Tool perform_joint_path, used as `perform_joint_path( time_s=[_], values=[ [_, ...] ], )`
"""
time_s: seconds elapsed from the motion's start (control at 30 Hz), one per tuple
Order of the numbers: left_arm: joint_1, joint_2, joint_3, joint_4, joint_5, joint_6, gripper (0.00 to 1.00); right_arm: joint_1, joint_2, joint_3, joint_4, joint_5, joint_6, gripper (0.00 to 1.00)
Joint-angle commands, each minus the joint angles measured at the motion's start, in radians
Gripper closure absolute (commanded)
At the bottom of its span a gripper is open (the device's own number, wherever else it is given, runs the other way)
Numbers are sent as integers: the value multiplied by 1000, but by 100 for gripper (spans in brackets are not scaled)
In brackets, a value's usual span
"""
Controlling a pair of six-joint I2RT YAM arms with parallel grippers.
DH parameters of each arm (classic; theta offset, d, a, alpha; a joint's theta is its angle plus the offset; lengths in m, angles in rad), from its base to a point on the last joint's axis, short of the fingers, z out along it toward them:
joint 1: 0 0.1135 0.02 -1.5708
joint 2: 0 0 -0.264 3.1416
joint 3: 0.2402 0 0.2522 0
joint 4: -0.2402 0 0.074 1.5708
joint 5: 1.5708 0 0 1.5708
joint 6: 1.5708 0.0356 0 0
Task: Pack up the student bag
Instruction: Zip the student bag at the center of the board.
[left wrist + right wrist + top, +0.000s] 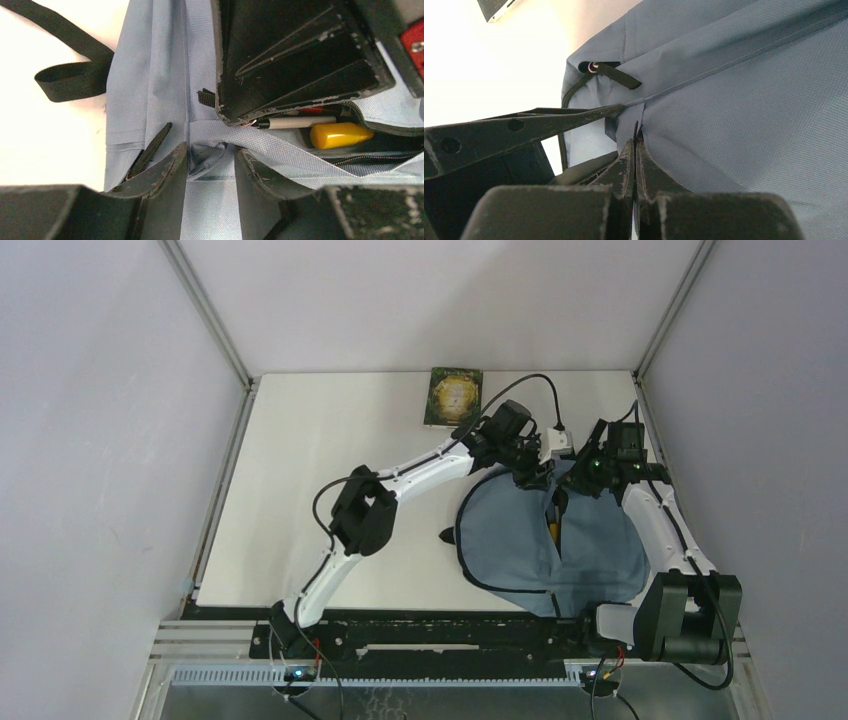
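Note:
The blue-grey student bag (pixel 540 545) lies flat at the right of the table, its zip open down the middle. In the left wrist view a yellow marker (pixel 340 135) and a white pen (pixel 300 121) lie inside the opening. My left gripper (pixel 212 157) is at the bag's (pixel 150 75) far end. Its jaws stand apart astride a small blue fabric tab (pixel 207 160) and are closing on it. My right gripper (pixel 636 140) is shut on a fold of the bag's fabric (pixel 749 100) beside the opening. It also shows in the left wrist view (pixel 295 60).
A dark green book (pixel 453 396) lies at the table's far edge, left of the grippers. A black strap loop (pixel 70 80) trails from the bag onto the white table (pixel 300 490). A black zip pull (pixel 616 75) hangs at the bag's end.

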Motion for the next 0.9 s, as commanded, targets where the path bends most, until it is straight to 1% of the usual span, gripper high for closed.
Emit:
perform_joint_path(
  time_s=[0.0,0.03,0.2,0.23,0.27,0.3,0.43,0.53,0.67,0.8,0.87],
  values=[
    [-6,7,59,4,23,-130,57,-1,-37,1,9,-24,0,100],
    [-7,11,55,14,19,-138,59,-1,-36,1,11,-27,2,100],
    [-11,24,49,54,-52,-159,76,0,-34,1,19,-36,7,100],
    [-12,24,50,60,-67,-163,84,1,-35,1,16,-35,8,100],
    [-12,23,50,68,-84,-167,95,1,-35,1,16,-34,6,100],
    [-11,21,49,75,-111,-177,99,1,-36,1,13,-33,5,100],
    [-9,-4,34,90,-248,-230,100,1,-51,1,-2,-23,4,100],
    [2,-39,-18,128,-285,-254,100,3,-69,1,-31,8,-9,100],
    [25,-88,-93,212,-265,-345,100,18,-78,-6,-73,81,-32,100],
    [54,-121,-167,296,-224,-442,100,36,-89,-57,-78,112,-43,100],
    [64,-130,-191,312,-216,-468,100,50,-98,-85,-76,125,-43,100]
  ],
)
